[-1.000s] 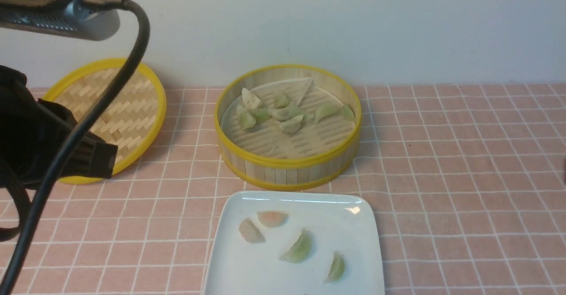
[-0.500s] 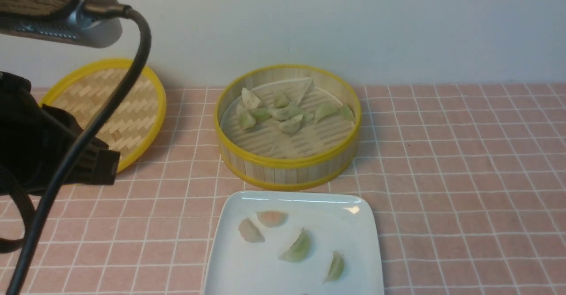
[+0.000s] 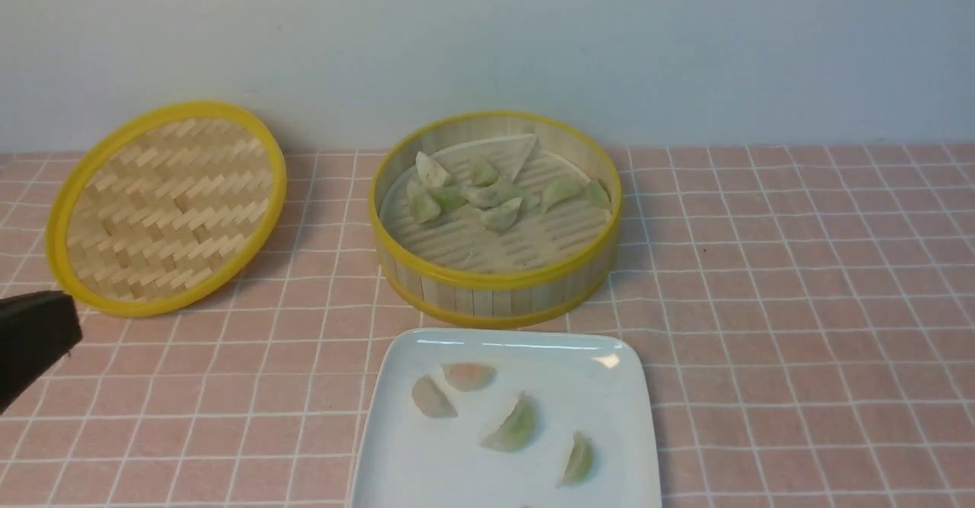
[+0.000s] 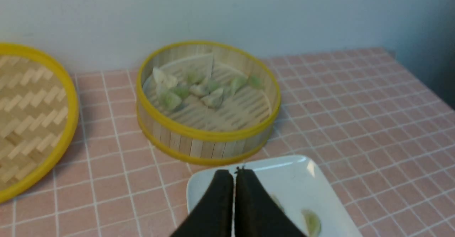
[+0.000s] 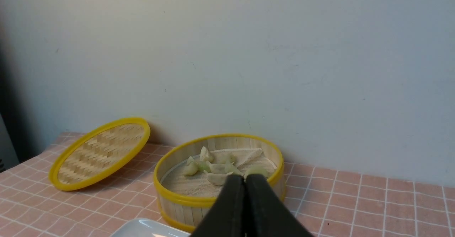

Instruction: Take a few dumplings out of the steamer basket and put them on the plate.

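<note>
At six o'clock from the steamer basket (image 3: 495, 295) we see the plate (image 3: 617, 455) bearing several dumplings (image 3: 512, 426); others lie in the basket. Our left gripper (image 4: 234, 173) and right gripper (image 5: 244, 179) each have jaws pressed together.

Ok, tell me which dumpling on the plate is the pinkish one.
The dumpling lying nearest the steamer basket, at the far edge of the plate. It has an orange-pink tint; the others look pale grey or green.

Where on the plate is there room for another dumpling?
Bare on the plate: the far-right part, between the dumplings and the right rim, and the near-left corner. Crowded: the diagonal band of dumplings across the middle.
</note>
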Controlling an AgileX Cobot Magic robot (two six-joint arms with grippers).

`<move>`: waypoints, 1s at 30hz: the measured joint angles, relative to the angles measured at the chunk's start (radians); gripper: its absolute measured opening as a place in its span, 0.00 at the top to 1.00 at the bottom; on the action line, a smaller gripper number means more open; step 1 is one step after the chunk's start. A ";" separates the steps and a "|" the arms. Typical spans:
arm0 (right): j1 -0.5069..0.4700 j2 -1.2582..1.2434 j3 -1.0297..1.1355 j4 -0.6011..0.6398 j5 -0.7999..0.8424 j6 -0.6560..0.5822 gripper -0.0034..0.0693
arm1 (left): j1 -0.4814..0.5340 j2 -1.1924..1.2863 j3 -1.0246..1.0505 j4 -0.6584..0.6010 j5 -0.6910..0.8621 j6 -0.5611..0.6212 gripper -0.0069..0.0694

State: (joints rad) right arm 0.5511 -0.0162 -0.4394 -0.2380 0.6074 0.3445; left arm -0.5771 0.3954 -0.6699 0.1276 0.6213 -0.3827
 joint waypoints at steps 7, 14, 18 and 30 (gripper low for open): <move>0.000 0.000 0.000 -0.001 0.001 0.000 0.97 | 0.000 -0.071 0.019 0.000 -0.003 0.001 0.92; 0.000 0.000 0.000 -0.001 0.001 0.000 0.97 | 0.000 -0.074 0.032 0.049 -0.014 0.018 0.92; 0.000 0.000 0.000 -0.001 0.001 0.000 0.97 | 0.049 -0.106 0.115 0.081 -0.079 0.081 0.92; 0.000 0.000 0.000 -0.002 0.003 0.000 0.97 | 0.505 -0.404 0.624 -0.158 -0.267 0.446 0.92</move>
State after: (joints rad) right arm 0.5511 -0.0162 -0.4394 -0.2399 0.6104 0.3445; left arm -0.0719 -0.0088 -0.0458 -0.0305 0.3545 0.0630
